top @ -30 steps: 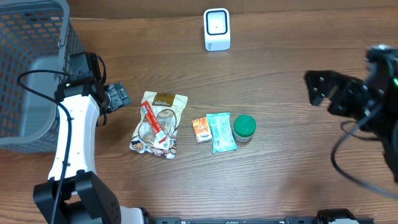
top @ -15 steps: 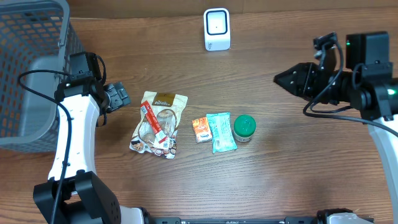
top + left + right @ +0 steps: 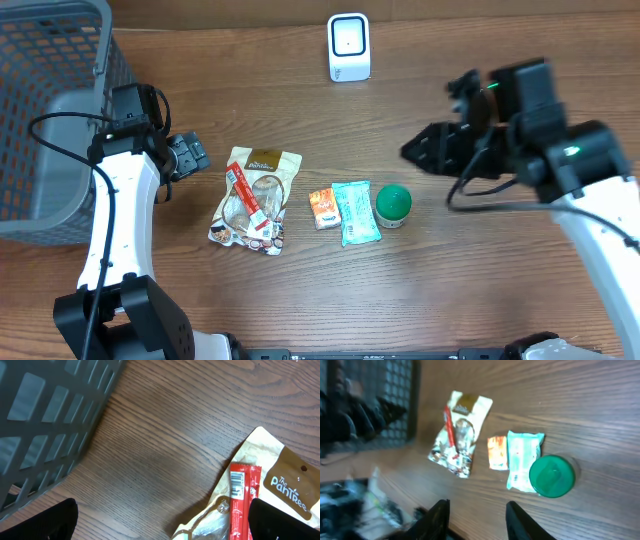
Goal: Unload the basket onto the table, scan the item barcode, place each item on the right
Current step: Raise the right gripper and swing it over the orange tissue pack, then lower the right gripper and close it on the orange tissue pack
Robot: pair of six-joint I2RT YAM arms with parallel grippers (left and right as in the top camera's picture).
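Observation:
A row of items lies mid-table: a tan snack bag (image 3: 255, 198) with a red stick, a small orange packet (image 3: 322, 208), a teal packet (image 3: 355, 212) and a green-lidded jar (image 3: 393, 204). The white scanner (image 3: 349, 47) stands at the back. My right gripper (image 3: 414, 152) hovers up and right of the jar, and its wrist view shows the jaws (image 3: 477, 522) partly open and empty above the jar (image 3: 551, 476). The left gripper (image 3: 190, 155) sits left of the snack bag, wide open and empty (image 3: 162, 520). A barcode shows on the red stick (image 3: 238, 482).
A grey mesh basket (image 3: 50, 110) fills the far left corner, right beside my left arm; its wall (image 3: 45, 420) looms in the left wrist view. Bare wood lies between the items and the scanner, and along the front edge.
My right arm has swung in from the right edge leftward toward the items, and its jaws have narrowed. The left arm and all items have stayed put.

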